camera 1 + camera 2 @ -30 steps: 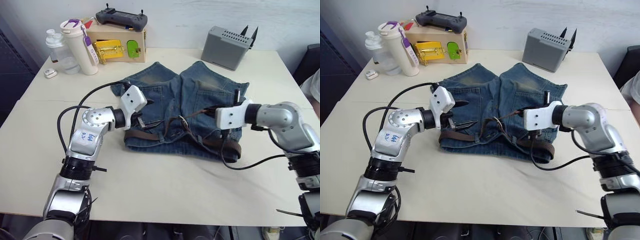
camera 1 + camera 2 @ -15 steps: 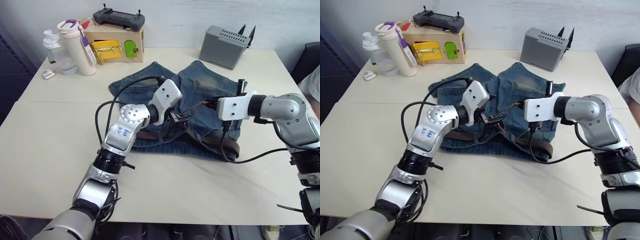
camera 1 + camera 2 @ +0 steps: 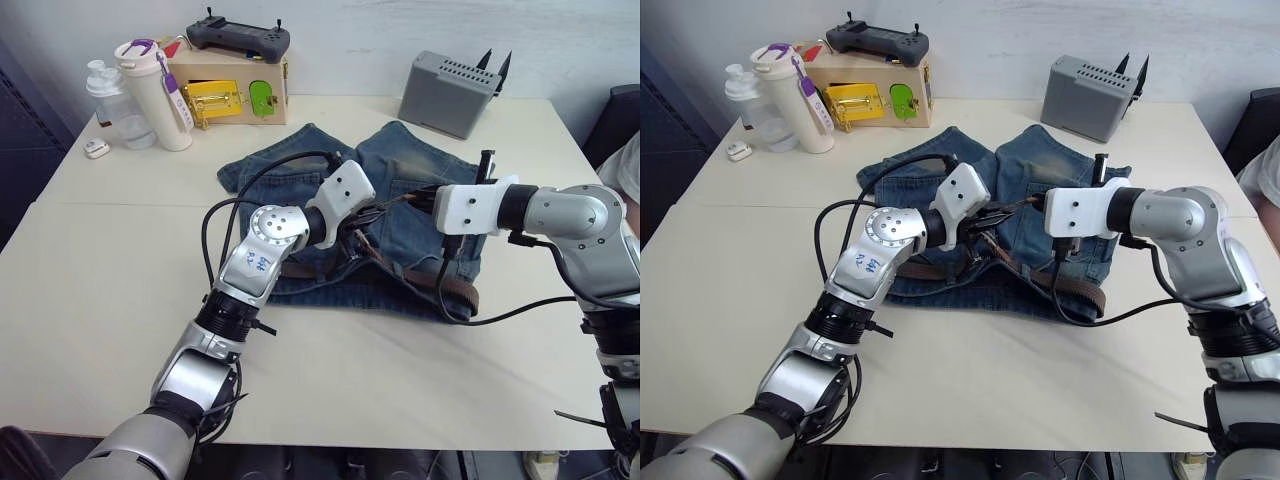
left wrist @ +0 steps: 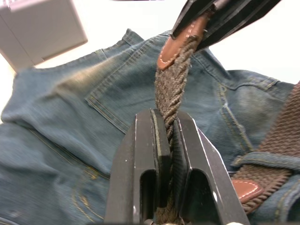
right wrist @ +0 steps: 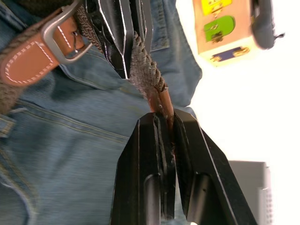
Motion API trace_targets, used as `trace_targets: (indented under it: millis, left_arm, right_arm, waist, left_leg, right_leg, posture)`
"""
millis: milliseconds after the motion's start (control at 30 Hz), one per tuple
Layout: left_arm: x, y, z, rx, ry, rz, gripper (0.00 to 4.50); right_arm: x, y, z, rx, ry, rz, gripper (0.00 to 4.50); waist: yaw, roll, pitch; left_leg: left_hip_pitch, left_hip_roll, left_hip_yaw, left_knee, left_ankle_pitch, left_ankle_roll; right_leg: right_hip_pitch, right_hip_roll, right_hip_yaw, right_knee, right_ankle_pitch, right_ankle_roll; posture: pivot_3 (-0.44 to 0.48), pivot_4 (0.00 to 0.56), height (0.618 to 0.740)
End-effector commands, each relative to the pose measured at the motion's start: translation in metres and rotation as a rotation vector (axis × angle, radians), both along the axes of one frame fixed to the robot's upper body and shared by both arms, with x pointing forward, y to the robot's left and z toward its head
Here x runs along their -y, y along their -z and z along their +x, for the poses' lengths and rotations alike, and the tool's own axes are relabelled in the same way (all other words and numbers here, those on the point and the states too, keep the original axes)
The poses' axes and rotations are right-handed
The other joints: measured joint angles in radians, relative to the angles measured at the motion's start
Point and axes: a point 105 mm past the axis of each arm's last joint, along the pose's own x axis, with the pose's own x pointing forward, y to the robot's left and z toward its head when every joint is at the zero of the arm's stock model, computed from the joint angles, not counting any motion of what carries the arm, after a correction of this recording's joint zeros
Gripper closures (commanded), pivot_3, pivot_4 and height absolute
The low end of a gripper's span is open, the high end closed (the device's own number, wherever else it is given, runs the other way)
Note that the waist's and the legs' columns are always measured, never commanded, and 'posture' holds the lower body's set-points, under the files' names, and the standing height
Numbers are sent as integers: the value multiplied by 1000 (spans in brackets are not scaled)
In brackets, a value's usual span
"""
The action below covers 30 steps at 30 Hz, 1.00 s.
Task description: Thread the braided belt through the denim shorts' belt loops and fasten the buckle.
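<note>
1. A cream table point(image 3: 330, 370) stands against a pale wall; a seam line crosses its top on the left side.
2. The denim shorts point(image 3: 300, 175) lie flat near the table's middle, legs pointing toward the wall, waistband toward the robot.
3. The braided belt point(image 4: 172, 89) runs along the waistband, and its free end rises off the denim between the two grippers.
4. The left gripper point(image 4: 168, 129) has its fingers pressed together on the woven strap, just short of the tan leather tip.
5. The right gripper point(image 5: 165, 124) is clamped on that leather tip, so both hold the same short stretch of belt above the back pockets.
6. The buckle point(image 5: 61, 33), a silver frame, sits on the shorts by a tan stitched leather tab, close to the left gripper's fingers.
7. At the far left of the table stand a white tumbler point(image 3: 155, 95) with a purple loop and a clear bottle point(image 3: 112, 100), with a small white object point(image 3: 97, 148) beside them.
8. A tan box point(image 3: 240, 88) with yellow and green fittings carries a dark handheld controller point(image 3: 238, 38) on top.
9. A grey vented box point(image 3: 450, 92) sits at the back, right of centre, just behind the shorts.
10. Black cables point(image 3: 500, 315) loop from both wrists over the table.
</note>
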Motion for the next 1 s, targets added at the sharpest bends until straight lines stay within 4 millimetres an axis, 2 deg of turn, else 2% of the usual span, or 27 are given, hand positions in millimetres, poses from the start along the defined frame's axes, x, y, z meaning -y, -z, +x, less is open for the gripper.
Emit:
trace_targets:
  millis: [33,133,167,267,300,333,433,467,533,667,700,833,967,1000]
  left_arm:
    - [-5,-17,-4,-30,-2,-97,4500]
    - [-10,-13,-4,-125,-31,-155,4500]
    - [-13,-14,-4,-163,-44,-189,4500]
    - [-23,-22,0,-333,-86,-354,4500]
    - [-26,-26,0,-399,-87,-414,4500]
    - [-29,-29,0,-454,-88,-472,4500]
    - [-36,-32,0,-571,-102,-584,4500]
    - [-37,-31,-2,-605,-101,-601,4500]
    - [-37,-24,-7,-693,-98,-627,4500]
    - [-36,-17,-10,-790,-120,-683,4500]
    - [-36,-17,-10,-801,-124,-690,4500]
    - [-34,-13,-10,-838,-139,-713,4500]
    - [-44,-11,-1,-847,-220,-766,4500]
    - [-47,-10,1,-846,-233,-773,4500]
  right_arm:
    - [7,2,-7,-122,58,171,3096]
    - [11,11,-14,-233,85,313,1891]
    - [12,13,-16,-265,93,370,1630]
    - [10,20,-20,-373,108,549,253]
    - [7,22,-20,-413,108,619,66]
    - [4,24,-20,-463,104,679,66]
    - [-7,24,-19,-562,77,807,830]
    - [-12,23,-18,-592,66,834,1449]
    - [-23,23,-7,-649,71,933,2246]
    - [-47,21,6,-734,40,1007,4260]
    - [-50,20,7,-742,35,1010,4429]
    - [-71,32,6,-822,-7,948,4429]
    - [-83,73,-3,-949,34,822,4429]
    - [-82,78,-4,-955,41,809,4429]
  waist:
    - [1,0,0]
    - [1,0,0]
    - [1,0,0]
    - [-2,0,0]
    - [-3,0,0]
    - [-4,0,0]
    - [-3,0,0]
    - [-4,0,0]
    - [-5,0,0]
    - [-3,0,0]
    - [-3,0,0]
    - [-3,0,0]
    - [-3,0,0]
    - [-4,0,0]
  left_leg:
    - [0,0,0,0,0,0]
    - [0,0,0,0,0,0]
    - [0,0,0,0,0,0]
    - [0,0,-1,0,0,0]
    - [0,0,-1,0,0,0]
    - [0,0,-1,0,0,0]
    - [0,0,-1,0,0,-1]
    - [0,0,-1,0,0,-1]
    - [0,0,-1,0,0,-1]
    - [0,0,-1,0,0,-1]
    - [0,0,-1,0,0,-1]
    - [0,0,-1,0,0,-1]
    - [0,0,-1,0,0,-2]
    - [0,0,0,-1,0,-2]
  right_leg:
    - [0,0,0,1,0,0]
    - [0,0,0,1,0,0]
    - [0,0,0,2,0,0]
    - [0,0,0,1,0,0]
    - [0,0,0,1,0,0]
    - [0,0,0,1,0,0]
    - [0,0,0,1,0,0]
    - [0,0,0,1,0,0]
    - [0,0,0,1,0,0]
    - [-1,0,0,2,0,0]
    - [-1,0,0,2,0,0]
    - [-1,0,0,2,0,0]
    - [-1,0,0,2,0,0]
    - [-1,0,0,2,0,0]
  posture:
    - [0,150,736]
    - [0,150,736]
    - [0,150,736]
    - [0,150,736]
    - [0,150,736]
    - [0,150,736]
    - [0,150,736]
    - [0,150,736]
    - [0,150,736]
    - [0,150,736]
    - [0,150,736]
    - [0,150,736]
    - [0,150,736]
    - [0,150,736]
